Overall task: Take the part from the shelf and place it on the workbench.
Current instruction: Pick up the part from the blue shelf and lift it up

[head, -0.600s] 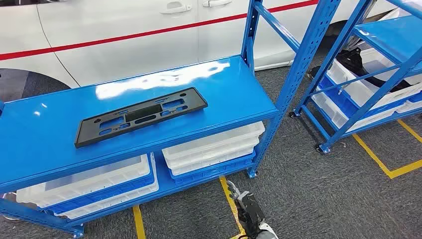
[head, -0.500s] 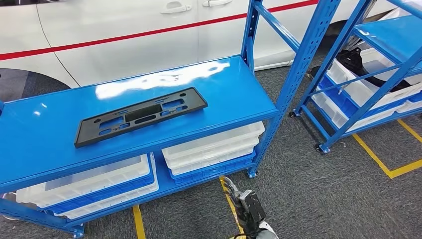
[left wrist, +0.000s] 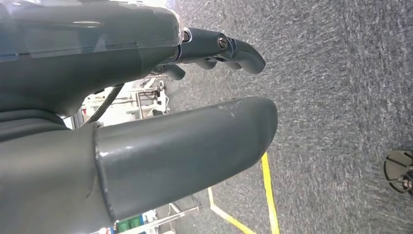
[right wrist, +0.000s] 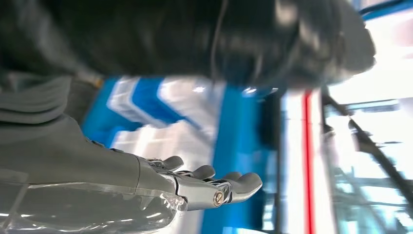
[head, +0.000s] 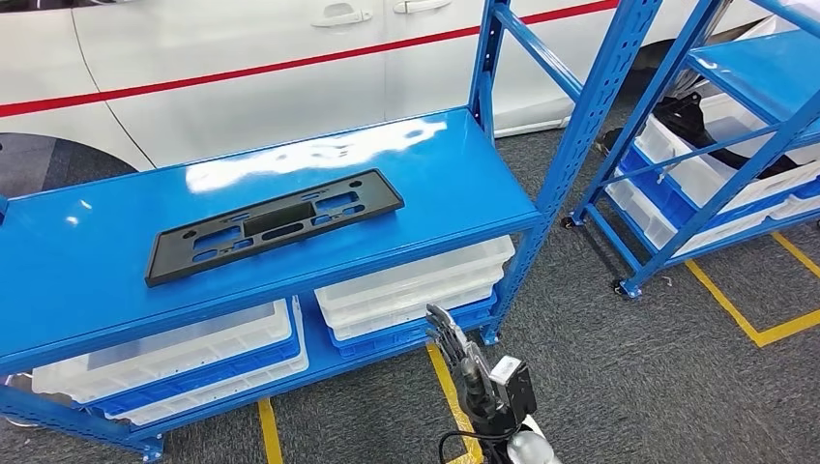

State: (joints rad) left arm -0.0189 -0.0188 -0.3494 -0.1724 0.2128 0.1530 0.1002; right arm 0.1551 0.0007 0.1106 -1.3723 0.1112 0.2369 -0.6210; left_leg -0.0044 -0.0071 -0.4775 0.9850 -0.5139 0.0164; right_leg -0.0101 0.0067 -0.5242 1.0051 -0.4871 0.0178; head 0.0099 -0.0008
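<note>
The black slotted plastic part (head: 274, 225) lies flat on the top level of the blue shelf (head: 440, 184), near its middle. My right hand (head: 456, 350) is raised low in front of the shelf, below and to the right of the part and well apart from it. Its fingers are stretched out and hold nothing. In the right wrist view the right hand (right wrist: 195, 183) reaches with straight fingers toward the blurred blue shelf (right wrist: 241, 146). My left hand (left wrist: 160, 146) hangs over grey carpet, thumb and fingers apart, empty.
White bins (head: 416, 282) on blue crates fill the lower shelf level. A blue upright post (head: 580, 126) stands at the shelf's right end. A second blue rack (head: 716, 164) with bins stands at right. A white car (head: 242, 58) is behind. Yellow lines (head: 740, 314) mark the carpet.
My right hand has risen and moved forward toward the shelf's lower front; more of its wrist shows. The part and the shelf have not moved.
</note>
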